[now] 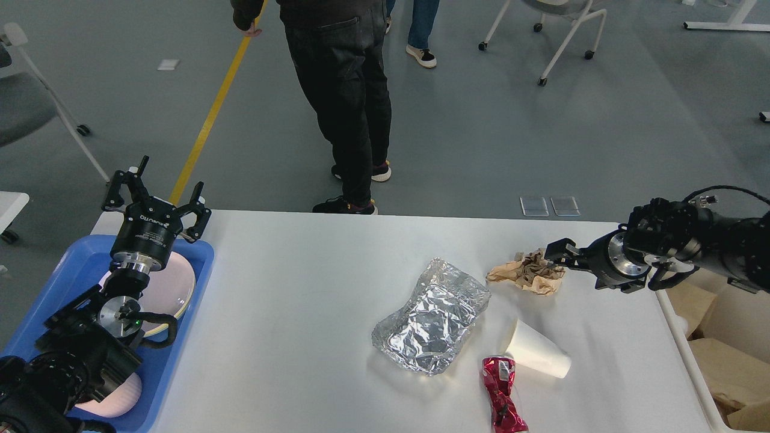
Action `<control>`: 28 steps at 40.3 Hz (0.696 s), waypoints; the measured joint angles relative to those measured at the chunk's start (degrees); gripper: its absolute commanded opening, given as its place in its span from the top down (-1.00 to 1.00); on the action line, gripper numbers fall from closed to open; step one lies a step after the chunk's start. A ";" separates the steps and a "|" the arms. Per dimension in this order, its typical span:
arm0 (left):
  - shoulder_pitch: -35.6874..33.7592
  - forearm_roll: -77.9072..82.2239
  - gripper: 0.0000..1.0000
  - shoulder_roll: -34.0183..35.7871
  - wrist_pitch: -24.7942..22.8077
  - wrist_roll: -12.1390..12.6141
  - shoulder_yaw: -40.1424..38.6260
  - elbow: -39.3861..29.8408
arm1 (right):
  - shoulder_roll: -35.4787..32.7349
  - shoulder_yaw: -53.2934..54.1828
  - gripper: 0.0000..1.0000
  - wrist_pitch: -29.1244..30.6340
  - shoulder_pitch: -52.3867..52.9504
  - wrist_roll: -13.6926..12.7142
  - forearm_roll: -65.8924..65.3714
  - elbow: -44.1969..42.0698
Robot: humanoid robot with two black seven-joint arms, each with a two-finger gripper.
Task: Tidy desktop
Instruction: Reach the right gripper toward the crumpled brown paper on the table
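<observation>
Across the white desk (289, 313) lay crumpled foil (432, 316) mid-surface, a tipped paper cup (535, 355) and red wrapper (502, 394) toward the near edge; brown paper wad (529, 272) sat right of the foil; right hand (556, 252) pointed steeply down above the desk, short of the wad, finger spread not discernible; left hand (153, 195) stood spread wide above the blue tray (180, 337); cream bin (692, 355) flanked the right edge; broad bare surface remained left of the foil.

White littered desktop (301, 313), rounded corners
</observation>
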 measured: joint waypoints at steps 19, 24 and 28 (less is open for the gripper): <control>0.00 0.00 -0.93 0.00 0.00 -0.02 0.00 0.00 | 4.57 4.00 -0.80 -0.51 -4.20 -0.01 -1.94 -5.39; 0.00 0.00 -0.92 0.00 0.00 -0.02 0.00 0.00 | 5.12 4.66 -0.62 -0.58 -4.27 -0.01 -1.95 -7.00; 0.00 0.00 -0.93 0.00 0.00 -0.04 0.00 0.00 | 5.50 4.77 -0.57 -0.59 -4.65 -0.01 -1.95 -8.07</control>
